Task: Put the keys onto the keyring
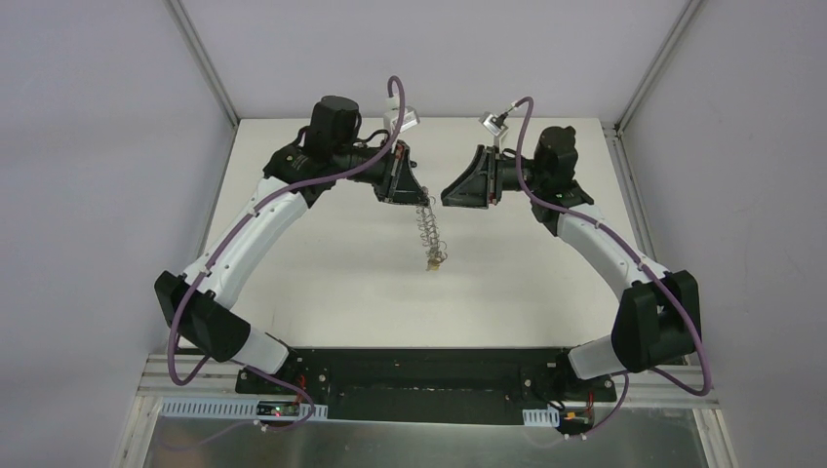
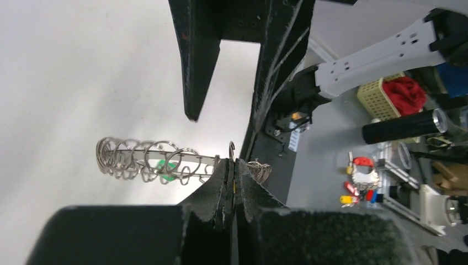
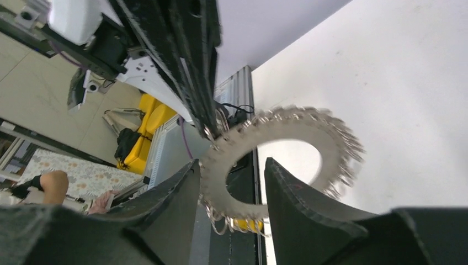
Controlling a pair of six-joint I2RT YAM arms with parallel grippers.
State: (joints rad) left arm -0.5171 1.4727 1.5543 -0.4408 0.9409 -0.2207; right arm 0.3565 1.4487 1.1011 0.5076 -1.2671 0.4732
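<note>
My left gripper (image 1: pixel 402 191) is shut on the top of the keyring (image 1: pixel 427 226), which hangs down above the white table. In the left wrist view the shut left gripper (image 2: pixel 233 165) pinches the keyring (image 2: pixel 146 159), and a green key (image 2: pixel 165 169) shows among its wire rings. A yellow-orange key (image 1: pixel 434 261) hangs at the loop's lower end and also shows in the right wrist view (image 3: pixel 247 224). My right gripper (image 1: pixel 451 194) is open and empty just right of the loop. In its own view the right gripper (image 3: pixel 232 163) frames the blurred keyring (image 3: pixel 287 128). The black key is not visible.
The white table (image 1: pixel 322 263) has grey walls on three sides and a black rail (image 1: pixel 429 375) at its near edge. Off the table, the left wrist view shows a bunch of coloured keys (image 2: pixel 360 182), a basket with a red cloth (image 2: pixel 393 94) and a black cylinder (image 2: pixel 403 127).
</note>
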